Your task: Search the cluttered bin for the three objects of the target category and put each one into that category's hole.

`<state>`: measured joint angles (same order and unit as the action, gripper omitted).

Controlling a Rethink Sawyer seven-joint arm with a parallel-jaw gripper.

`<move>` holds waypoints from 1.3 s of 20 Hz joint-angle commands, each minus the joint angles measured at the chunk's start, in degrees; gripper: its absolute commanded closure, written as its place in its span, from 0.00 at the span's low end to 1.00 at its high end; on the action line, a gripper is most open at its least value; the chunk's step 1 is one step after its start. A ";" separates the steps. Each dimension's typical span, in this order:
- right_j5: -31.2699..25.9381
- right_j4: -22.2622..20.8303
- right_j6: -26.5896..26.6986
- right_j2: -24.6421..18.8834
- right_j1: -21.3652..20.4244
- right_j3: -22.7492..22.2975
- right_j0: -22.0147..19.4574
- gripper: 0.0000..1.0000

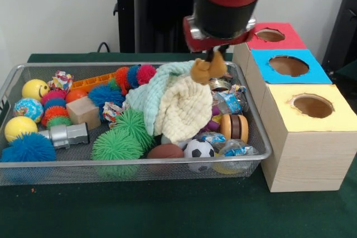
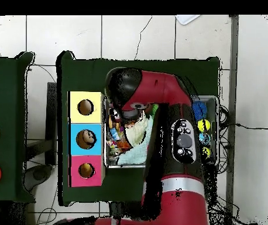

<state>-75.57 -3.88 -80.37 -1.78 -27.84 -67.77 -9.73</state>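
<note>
Gripper (image 1: pixel 211 55) clamped on orange-tan lumpy object (image 1: pixel 207 69), lifted clear above bin's far right corner — you see it dangling under red-black arm (image 1: pixel 226 4). Wire mesh bin (image 1: pixel 254 132) fills table centre, packed with toys. Wooden box at bin's 3 o'clock: red-topped hole (image 1: pixel 270 35) farthest, blue hole (image 1: pixel 288 65) middle, yellow hole (image 1: pixel 312 106) nearest. Held object sits at red hole's 8 o'clock, near. Pale cloths (image 1: pixel 178 107) heaped at 6 o'clock of held object — brown football (image 1: pixel 165 151) beneath them.
</note>
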 commanded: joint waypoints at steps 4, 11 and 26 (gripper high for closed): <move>17.92 8.76 -24.89 3.21 -12.38 -25.43 6.57 1.00; 17.15 10.14 -24.97 4.93 -16.07 -31.64 9.24 1.00; 20.06 13.09 -25.39 5.11 -18.57 -38.78 11.68 1.00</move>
<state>-57.70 5.74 -91.68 4.00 -46.19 -99.17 1.86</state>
